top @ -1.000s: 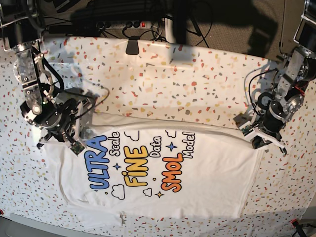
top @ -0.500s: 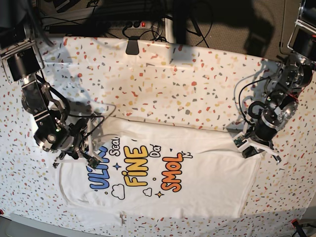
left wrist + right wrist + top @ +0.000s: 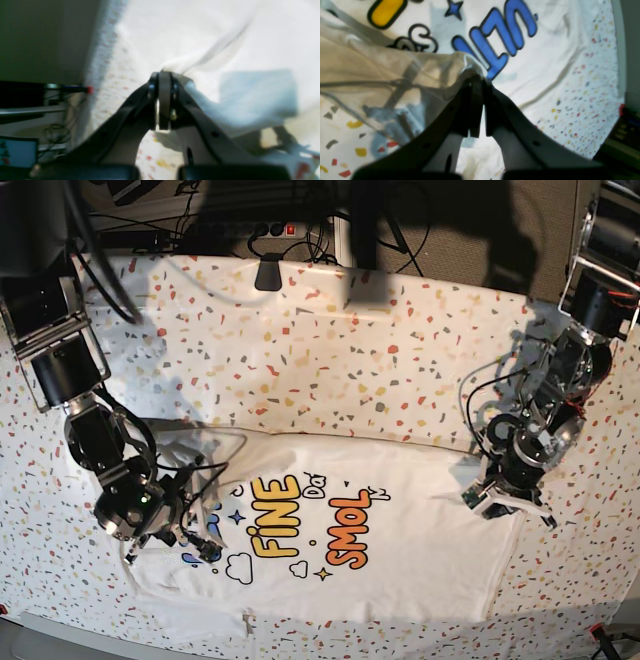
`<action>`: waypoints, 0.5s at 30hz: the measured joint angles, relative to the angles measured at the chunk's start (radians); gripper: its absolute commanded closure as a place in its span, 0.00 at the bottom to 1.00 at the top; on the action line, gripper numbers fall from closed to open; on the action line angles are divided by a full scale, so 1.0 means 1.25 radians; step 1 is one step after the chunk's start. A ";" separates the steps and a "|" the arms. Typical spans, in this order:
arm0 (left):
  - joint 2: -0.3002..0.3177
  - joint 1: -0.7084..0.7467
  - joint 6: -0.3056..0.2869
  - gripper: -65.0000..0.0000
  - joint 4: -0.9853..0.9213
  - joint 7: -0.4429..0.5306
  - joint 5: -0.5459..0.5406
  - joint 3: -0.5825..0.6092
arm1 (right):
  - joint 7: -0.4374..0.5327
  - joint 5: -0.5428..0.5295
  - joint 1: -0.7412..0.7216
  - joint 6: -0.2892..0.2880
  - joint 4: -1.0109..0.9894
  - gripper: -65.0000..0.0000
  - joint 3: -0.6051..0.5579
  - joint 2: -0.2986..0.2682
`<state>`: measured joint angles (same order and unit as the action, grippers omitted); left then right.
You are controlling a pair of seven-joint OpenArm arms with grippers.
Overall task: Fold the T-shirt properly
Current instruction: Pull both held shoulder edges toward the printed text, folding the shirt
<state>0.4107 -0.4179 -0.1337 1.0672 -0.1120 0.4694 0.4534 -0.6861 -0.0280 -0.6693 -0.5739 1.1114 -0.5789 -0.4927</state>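
Change: both arms are drawing the far edge of the T-shirt (image 3: 400,550) toward the near side; the fold is now covering "ULTRA" and "Scale", which were readable a second ago.
Right gripper (image 3: 170,530): its fingers (image 3: 475,100) are pressed together, pinching a white corner of the shirt, with blue lettering just beyond the tips in the right wrist view.
Left gripper (image 3: 508,498): its fingers (image 3: 163,100) are closed on a bunched white hem (image 3: 180,65); the left wrist view is blurring.
T-shirt position: it is lying print-up on the near half of the worktop (image 3: 330,350), its near hem (image 3: 330,618) running just beside the worktop's near edge.
Fold edge: it is running across the shirt from one gripper to the other, lifted and rumpled at the right gripper's end.
Open room: the far half of the speckled cover is lying bare behind the fold; strips of cover are also showing outside both sleeves.
Far edge: a black clamp (image 3: 268,274) is gripping the cover there, with cables (image 3: 290,235) trailing behind it.
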 measured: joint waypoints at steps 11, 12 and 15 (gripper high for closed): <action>-0.001 -0.012 -0.004 1.00 -0.026 0.024 0.000 0.000 | 0.028 0.020 -0.015 0.000 -0.043 1.00 0.000 0.020; -0.005 -0.017 -0.003 1.00 -0.042 0.023 0.000 0.000 | 0.032 0.030 -0.014 0.000 -0.050 1.00 0.000 0.025; -0.019 -0.043 -0.003 1.00 -0.094 0.018 0.000 0.000 | 0.047 0.042 -0.015 0.001 -0.066 1.00 0.001 0.034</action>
<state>0.3874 -0.4721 -0.1375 0.9501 -0.0898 0.4690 0.4534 -0.6277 0.0238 -0.6884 -0.5728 1.0286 -0.5777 -0.4500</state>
